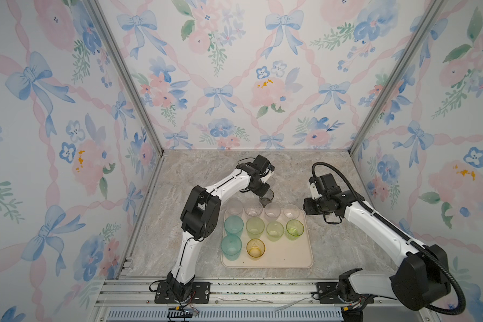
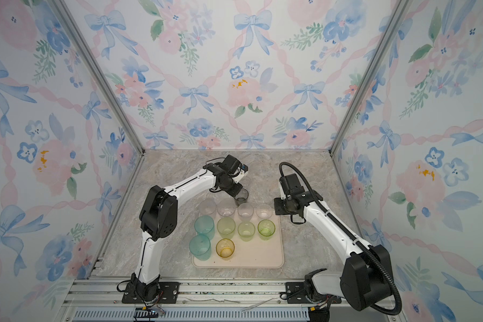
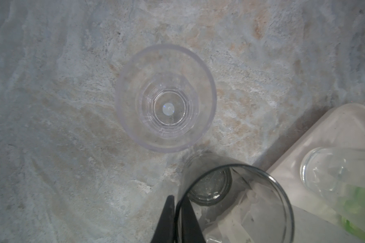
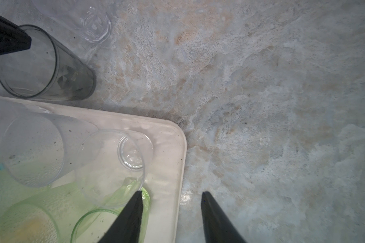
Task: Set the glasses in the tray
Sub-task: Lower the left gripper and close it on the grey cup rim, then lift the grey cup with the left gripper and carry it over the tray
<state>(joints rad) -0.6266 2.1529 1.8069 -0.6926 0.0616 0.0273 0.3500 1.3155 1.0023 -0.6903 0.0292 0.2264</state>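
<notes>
Ten of the twelve glasses stand in the tray (image 1: 287, 259), so I judge the job mostly done, with two left to bring in. Nearest the arms' bases are one teal glass (image 1: 230, 248) and the amber glass (image 1: 255, 249). Behind them runs a row of the second teal glass (image 1: 233, 225) and three pale green glasses (image 1: 275, 230). Along the tray's far edge stand four clear glasses (image 1: 272, 210), and over the far right corner the right pincer (image 4: 172, 195) hangs spread and empty. Just beyond that edge, over the bench (image 1: 332, 245), is the smoky grey glass (image 1: 266, 198). The left pincer (image 3: 178, 198) is pressed together on its wall, one finger inside the rim and one outside. Whether it has left the bench I cannot tell. Farthest back, the fifth clear glass (image 3: 165, 97) stands upright on the bench, near the grey one but apart from it. Counted: two teal, three green, one amber, one grey, five clear, and one tray.
</notes>
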